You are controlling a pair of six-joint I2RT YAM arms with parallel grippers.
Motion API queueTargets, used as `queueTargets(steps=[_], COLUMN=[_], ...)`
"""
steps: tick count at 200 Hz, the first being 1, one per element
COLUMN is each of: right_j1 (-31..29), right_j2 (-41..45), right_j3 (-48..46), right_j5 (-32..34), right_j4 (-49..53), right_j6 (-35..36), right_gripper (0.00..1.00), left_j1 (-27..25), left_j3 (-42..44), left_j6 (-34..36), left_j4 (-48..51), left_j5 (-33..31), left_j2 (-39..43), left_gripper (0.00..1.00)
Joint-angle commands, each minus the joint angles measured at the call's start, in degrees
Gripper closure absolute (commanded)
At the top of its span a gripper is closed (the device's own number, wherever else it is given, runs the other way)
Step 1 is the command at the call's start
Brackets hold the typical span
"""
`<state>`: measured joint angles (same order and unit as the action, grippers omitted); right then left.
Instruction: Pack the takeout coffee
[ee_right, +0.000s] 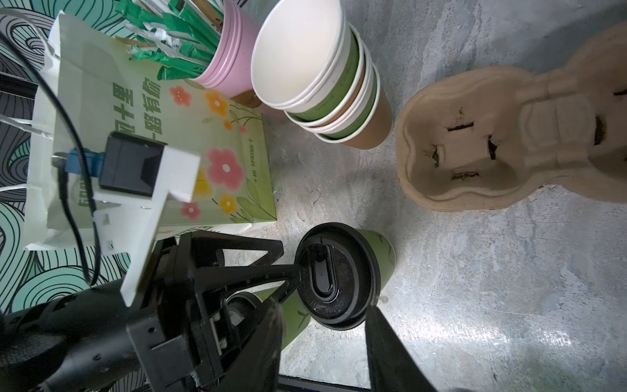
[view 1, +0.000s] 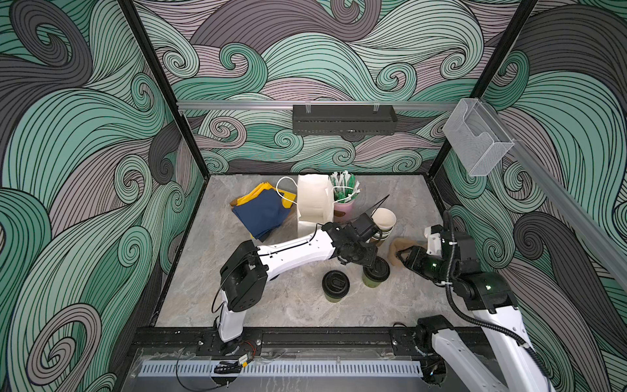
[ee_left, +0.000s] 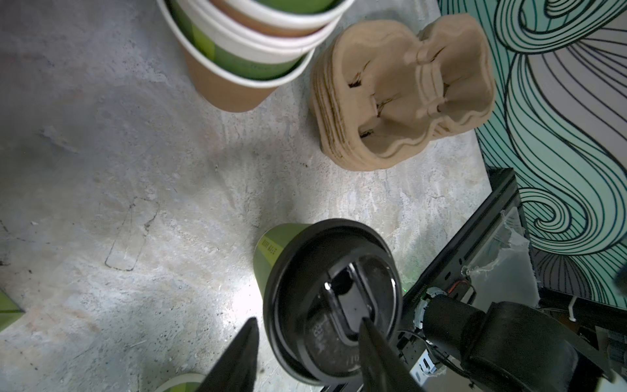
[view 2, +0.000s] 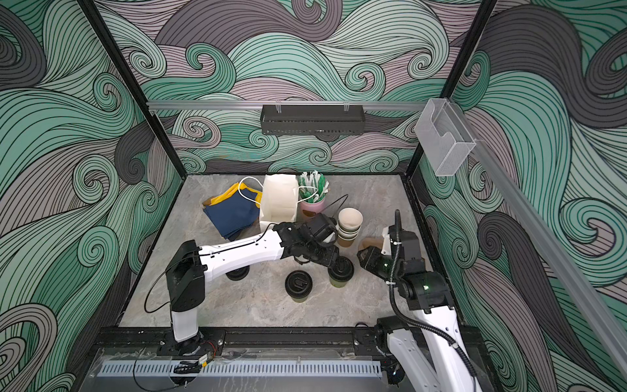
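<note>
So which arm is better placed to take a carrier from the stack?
Right, probably. The right gripper is open and sits just beside the carrier stack. The left gripper is open over a lidded cup, farther from the stack.

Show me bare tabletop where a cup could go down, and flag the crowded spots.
Bare: the table in front, between the nearer lidded cup and the front rail; the back right corner behind the cup stack. Crowded: the back middle, with napkins, paper bag and pink cup, and around the farther lidded cup, between left gripper and right gripper.
</note>
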<state>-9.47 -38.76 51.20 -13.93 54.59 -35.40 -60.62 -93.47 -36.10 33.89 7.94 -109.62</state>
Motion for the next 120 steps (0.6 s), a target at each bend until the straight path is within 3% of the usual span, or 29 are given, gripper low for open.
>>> queueTargets(steps=[1, 67, 94, 120], right_j1=[-0.1, -0.2, -0.2, -0.1], right_j2=[0.8, -1.0, -5.7, -11.0], right_j3=[2.2, 7.3, 10.8, 14.9], right_j5=[2.2, 6.1, 5.0, 3.3], right_j4=[3.1, 5.1, 4.4, 3.3], right_j6=[1.6, 6.4, 9.4, 13.0], right_gripper=[0.57, 0.55, 0.54, 0.53], left_j1=[-0.3, -2.0, -0.8, 6.0], left_j3=[-3.3, -3.6, -2.4, -4.6], left_j6=[2.3, 5.9, 8.3, 7.4], left_j4=[1.6, -5.5, -4.8, 4.1], left_j5=[-0.8, 5.9, -2.3, -9.3], left_j2=[3.2, 17.8, 27.3, 34.3], left_gripper=[0.46, 0.46, 0.40, 0.38])
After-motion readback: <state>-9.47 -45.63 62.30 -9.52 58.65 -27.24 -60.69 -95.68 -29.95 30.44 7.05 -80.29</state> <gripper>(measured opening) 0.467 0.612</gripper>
